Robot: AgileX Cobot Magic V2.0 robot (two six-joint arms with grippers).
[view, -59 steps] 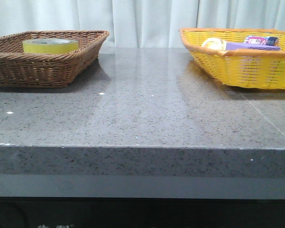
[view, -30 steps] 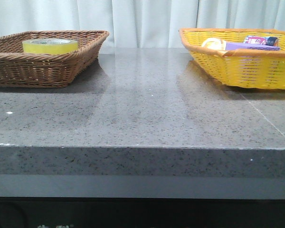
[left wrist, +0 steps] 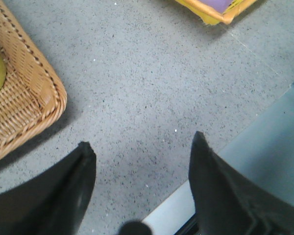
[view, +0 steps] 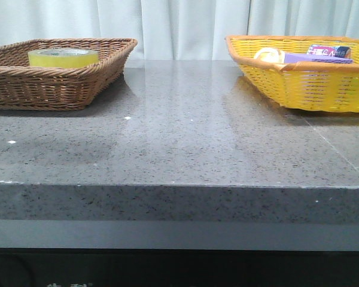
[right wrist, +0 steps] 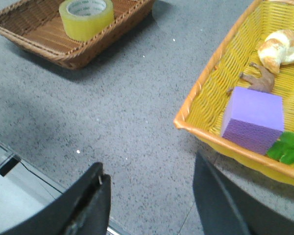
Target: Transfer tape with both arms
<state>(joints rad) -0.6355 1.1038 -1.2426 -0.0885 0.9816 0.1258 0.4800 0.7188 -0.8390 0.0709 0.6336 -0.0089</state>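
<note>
So far the tape (right wrist: pixel 86 18) lies flat in the brown wicker basket (view: pixel 54 89) at the left of the worktop (view: pixel 185 143), its white core facing up, with nothing touching it. Across the bare stone, well apart from it, stands a yellow basket (view: pixel 305 89) holding a purple block (right wrist: pixel 253 119), a bread roll (right wrist: pixel 283 47), a small brown figure (right wrist: pixel 258 80) and some green leaves (right wrist: pixel 289 147). Neither arm shows in the front view. The left gripper (left wrist: pixel 142 181) hangs over the worktop near the front edge, just beside the corner of the brown basket; its fingers (left wrist: pixel 63 196) are spread wide with nothing between them. The right gripper (right wrist: pixel 149 200) hovers over the open stone beside the near rim of the yellow basket, its fingers (right wrist: pixel 88 200) likewise spread and empty. By my reading, the transfer has not begun: the tape is yet to be picked up, passed from one arm to the other and set down, presumably in the yellow basket.
</note>
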